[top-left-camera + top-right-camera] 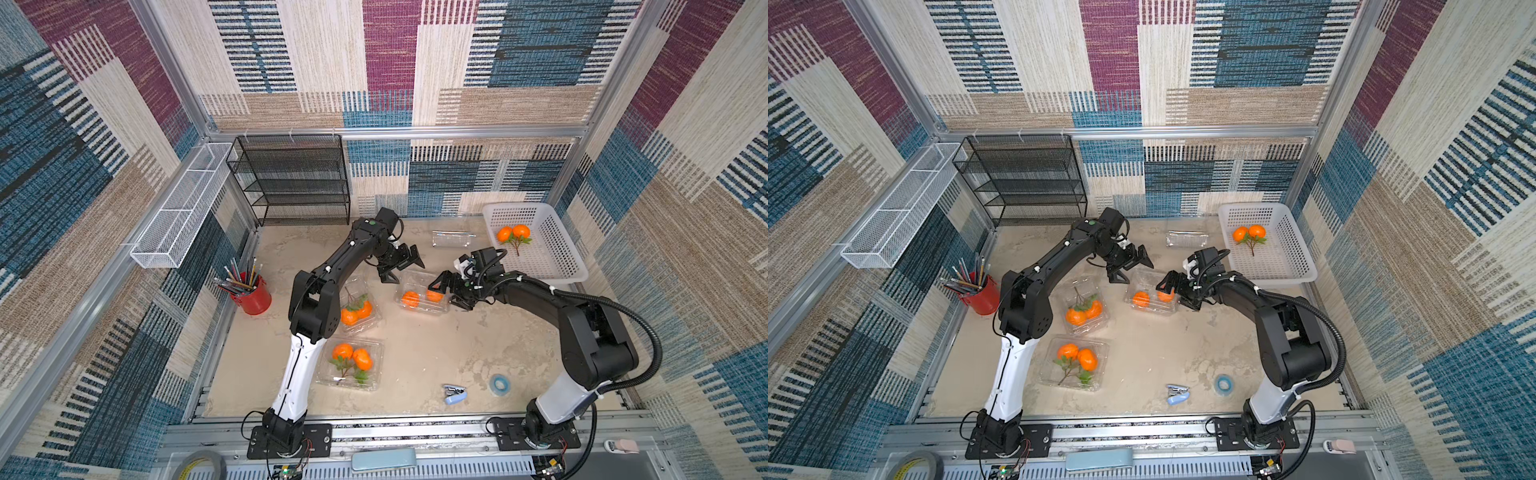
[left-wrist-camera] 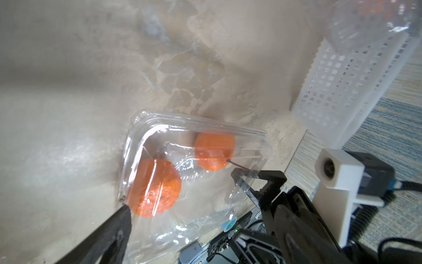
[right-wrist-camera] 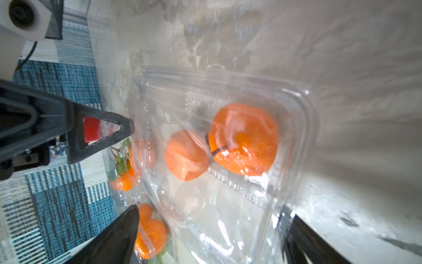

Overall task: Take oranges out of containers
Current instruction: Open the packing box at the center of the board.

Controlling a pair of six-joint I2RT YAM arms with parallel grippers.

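Table (image 1: 436, 353): beige, mottled, carries everything below.
Black rack (image 1: 299, 183): far left, against the wall, shelves bare.
Wire tray (image 1: 178, 216): white, on the left wall rail.
Basket (image 1: 559, 241): white, perforated, far right. It holds one stemmed pair of oranges (image 1: 513, 232), so by my reckoning one of the four containers is done.
Left gripper (image 1: 402, 269): jaws spread, nothing held, at the far left corner of the middle container.
Right gripper (image 1: 448, 296): jaws spread wide, straddling the right end of the same container. Contact cannot be made out.
Middle container (image 1: 419, 282): clear clamshell at table centre, lid seemingly down, two oranges (image 1: 410, 298) inside. Likely the one being worked on.
Left container (image 1: 365, 328): partly behind the left arm, two oranges (image 1: 357, 311) inside.
Near container (image 1: 374, 345): near left, two leafy oranges (image 1: 352, 355) inside.
Empty container (image 1: 453, 240): far, just left of the basket, no fruit.
Remaining: six oranges in three containers.
Red cup (image 1: 255, 297): left edge, full of pencils.
Stapler (image 1: 455, 394): blue, near right.
Tape roll (image 1: 501, 384): blue, beside the stapler.
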